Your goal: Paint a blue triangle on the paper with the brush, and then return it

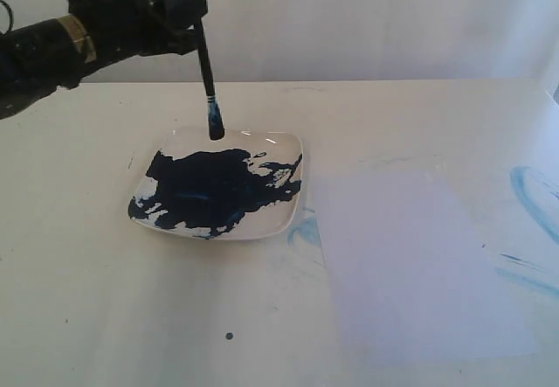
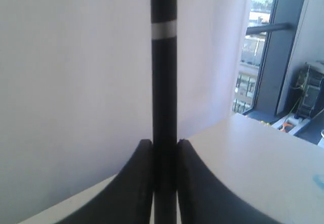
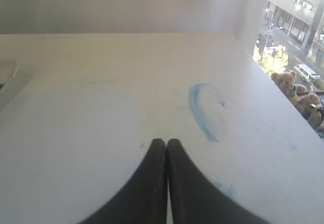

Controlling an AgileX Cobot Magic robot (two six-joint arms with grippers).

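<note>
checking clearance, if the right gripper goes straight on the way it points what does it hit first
Probably the bare cream tabletop, between the pale bluish-white paper sheet and the curved light-blue paint smear. The right gripper, jaws shut, aims there, but depth is unclear.

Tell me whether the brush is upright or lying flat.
Nearly upright: the brush points bristles down at the dish, its handle clamped in the left end effector.
</note>
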